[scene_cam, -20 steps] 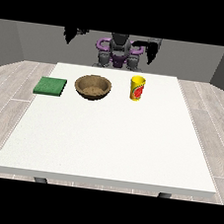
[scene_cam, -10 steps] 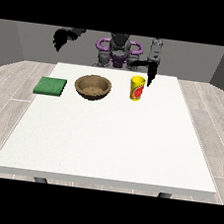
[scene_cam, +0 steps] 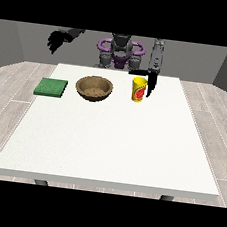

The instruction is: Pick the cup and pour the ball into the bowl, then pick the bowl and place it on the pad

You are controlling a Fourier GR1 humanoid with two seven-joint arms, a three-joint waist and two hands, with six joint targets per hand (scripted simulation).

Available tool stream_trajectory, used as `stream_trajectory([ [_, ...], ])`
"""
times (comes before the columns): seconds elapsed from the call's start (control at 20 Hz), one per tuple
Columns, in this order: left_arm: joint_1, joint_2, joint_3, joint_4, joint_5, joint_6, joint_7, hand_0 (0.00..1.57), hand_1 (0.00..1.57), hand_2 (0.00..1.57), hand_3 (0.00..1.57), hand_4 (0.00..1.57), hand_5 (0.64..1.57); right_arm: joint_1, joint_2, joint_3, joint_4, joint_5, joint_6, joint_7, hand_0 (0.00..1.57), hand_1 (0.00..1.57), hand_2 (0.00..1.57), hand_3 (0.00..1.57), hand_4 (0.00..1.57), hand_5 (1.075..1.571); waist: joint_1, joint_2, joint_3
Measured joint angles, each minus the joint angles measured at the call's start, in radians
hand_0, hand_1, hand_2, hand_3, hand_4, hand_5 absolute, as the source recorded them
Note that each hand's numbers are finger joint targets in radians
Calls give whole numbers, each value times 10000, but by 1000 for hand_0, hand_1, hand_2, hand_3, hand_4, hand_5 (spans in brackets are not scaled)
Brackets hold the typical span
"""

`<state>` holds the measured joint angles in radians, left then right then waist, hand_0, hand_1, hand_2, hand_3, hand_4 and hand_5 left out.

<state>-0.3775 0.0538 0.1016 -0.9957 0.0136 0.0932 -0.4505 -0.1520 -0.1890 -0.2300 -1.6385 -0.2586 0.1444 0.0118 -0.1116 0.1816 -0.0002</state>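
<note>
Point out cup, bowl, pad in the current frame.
cup (scene_cam: 138, 90), front view, on its yellow side wall with the red mark.
bowl (scene_cam: 82, 88), front view, on its brown rim at the view's left.
pad (scene_cam: 51, 87), front view, on the middle of its green top.

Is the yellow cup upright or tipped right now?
Upright: the yellow cup stands on its base on the table, rim up, beside the hand at the view's right.

No text, number or brand is showing clearly anywhere. The yellow cup (scene_cam: 138, 90) is carrying a red mark, but it is not readable.
</note>
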Motion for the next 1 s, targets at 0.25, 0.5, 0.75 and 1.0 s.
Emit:
stream_trajectory([
  [0.25,-516,24,412,1362,98,84,-988,0,0,0,0,887,1555,-37,-156,-168,396,-57,328,-538,0,0,0,0,674,1566,-191,322,-1],
  [0.5,-808,243,670,2444,-265,826,-1914,1252,1252,1571,1571,1328,1491,-349,-577,-378,41,-568,661,-77,0,0,0,158,648,1569,-662,628,4],
  [0.75,-1125,433,969,3040,-510,1725,-2802,1286,1286,1571,1571,1391,1447,-600,-1167,-899,-90,-1296,1065,317,0,0,0,149,631,1565,-996,866,52],
  [1.0,-1355,251,310,3263,-1317,2567,-1670,1269,1269,1571,1571,1413,1430,-455,-1605,-1340,798,-1601,1361,635,0,0,0,311,642,1566,-723,-105,23],
])
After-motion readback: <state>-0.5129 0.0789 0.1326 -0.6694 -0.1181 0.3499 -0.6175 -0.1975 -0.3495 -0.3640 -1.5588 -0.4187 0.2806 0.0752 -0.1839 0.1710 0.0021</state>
